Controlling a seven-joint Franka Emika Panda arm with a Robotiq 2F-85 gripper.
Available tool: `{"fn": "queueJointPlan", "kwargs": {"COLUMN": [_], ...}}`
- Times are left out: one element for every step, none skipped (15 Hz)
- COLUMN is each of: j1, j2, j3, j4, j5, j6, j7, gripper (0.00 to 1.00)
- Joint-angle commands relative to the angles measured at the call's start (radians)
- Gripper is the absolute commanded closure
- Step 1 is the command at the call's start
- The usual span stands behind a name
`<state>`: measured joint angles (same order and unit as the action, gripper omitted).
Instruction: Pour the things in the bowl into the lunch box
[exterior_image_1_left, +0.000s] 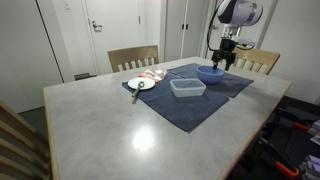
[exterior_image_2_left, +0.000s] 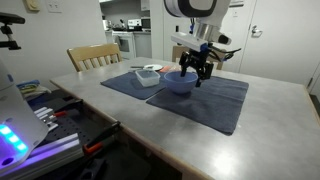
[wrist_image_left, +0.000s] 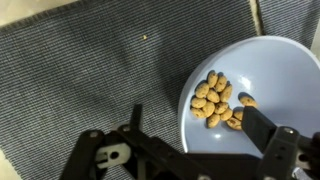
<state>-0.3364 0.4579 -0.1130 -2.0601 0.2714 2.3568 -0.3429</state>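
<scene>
The round blue bowl (exterior_image_1_left: 210, 73) sits on a dark blue cloth in both exterior views (exterior_image_2_left: 178, 83). In the wrist view the bowl (wrist_image_left: 270, 70) holds several small tan nuts (wrist_image_left: 215, 98). The clear lunch box (exterior_image_1_left: 187, 87) lies beside the bowl, also seen in an exterior view (exterior_image_2_left: 149, 76). It is out of the wrist view. My gripper (exterior_image_1_left: 222, 60) (exterior_image_2_left: 196, 68) hangs just above the bowl's edge. It is open (wrist_image_left: 198, 125), with one finger outside the rim over the cloth and the other inside over the nuts.
A small white plate (exterior_image_1_left: 141, 84) with a dark utensil lies at the cloth's end (exterior_image_1_left: 190, 108), with a red-and-white item (exterior_image_1_left: 151, 74) behind it. Wooden chairs (exterior_image_1_left: 133, 57) (exterior_image_1_left: 258, 61) stand at the table's far side. My black stand sits below the table edge.
</scene>
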Motion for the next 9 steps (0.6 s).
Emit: {"fn": "queueJointPlan", "kwargs": {"j1": [-0.023, -0.024, -0.024, -0.025, -0.029, -0.03, -0.031, -0.033, -0.035], "j2": [0.029, 0.035, 0.04, 0.046, 0.056, 0.06, 0.064, 0.067, 0.07], "j3": [0.022, 0.023, 0.025, 0.026, 0.026, 0.026, 0.026, 0.026, 0.027], "j4": [0.006, 0.005, 0.005, 0.005, 0.021, 0.023, 0.03, 0.034, 0.04], "j5": [0.029, 0.029, 0.03, 0.029, 0.027, 0.025, 0.023, 0.022, 0.022], "j6": [0.052, 0.059, 0.065, 0.072, 0.066, 0.068, 0.066, 0.065, 0.064], "j7": [-0.023, -0.022, -0.021, -0.02, -0.02, -0.018, -0.018, -0.017, -0.018], "gripper": [0.0, 0.0, 0.0, 0.0, 0.0, 0.0, 0.0, 0.0, 0.0]}}
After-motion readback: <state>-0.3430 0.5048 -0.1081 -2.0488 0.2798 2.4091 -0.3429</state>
